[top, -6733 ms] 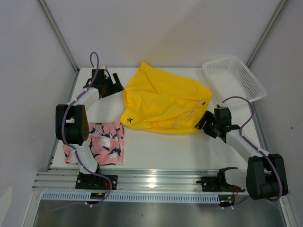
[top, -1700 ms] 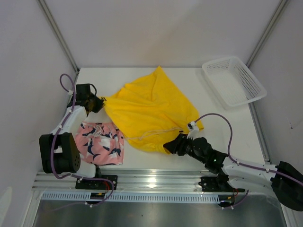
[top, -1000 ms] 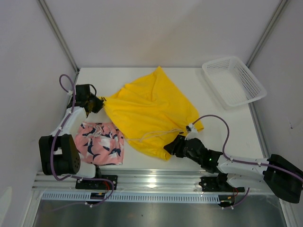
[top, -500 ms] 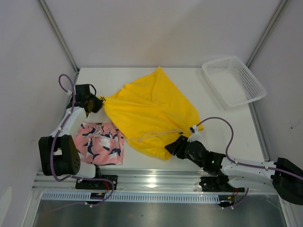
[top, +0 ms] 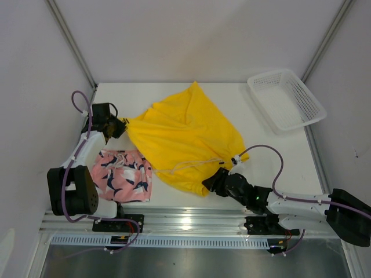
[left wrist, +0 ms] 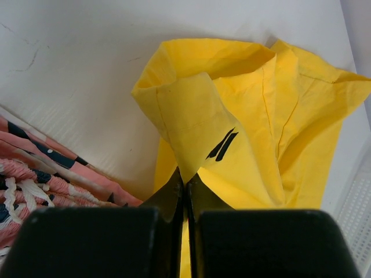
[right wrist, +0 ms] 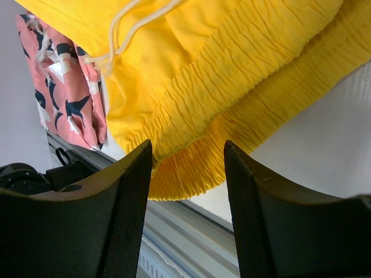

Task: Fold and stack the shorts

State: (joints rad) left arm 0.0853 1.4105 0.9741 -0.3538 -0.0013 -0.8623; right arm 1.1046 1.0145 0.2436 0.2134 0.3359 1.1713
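Yellow shorts (top: pixel 185 139) lie rumpled mid bench (top: pixel 278 156), one leg corner pulled toward the left edge, waistband and drawstring toward the near edge. Left tool (left wrist: pixel 185 184) has its fingers pressed together, clamped on that yellow corner just below the dark logo (left wrist: pixel 222 145). Right tool (right wrist: pixel 186 149) is low at the near edge with fingers spread apart, gathered elastic waistband between and just ahead of them; contact unclear. Pink shorts (top: pixel 123 174) lie folded at the near left corner. White basket (top: pixel 287 98) sits at the far right corner.

Fingers (left wrist: pixel 168 197) pinching yellow shorts (left wrist: pixel 243 116) corner, pink printed shorts (left wrist: pixel 35 168) lower left
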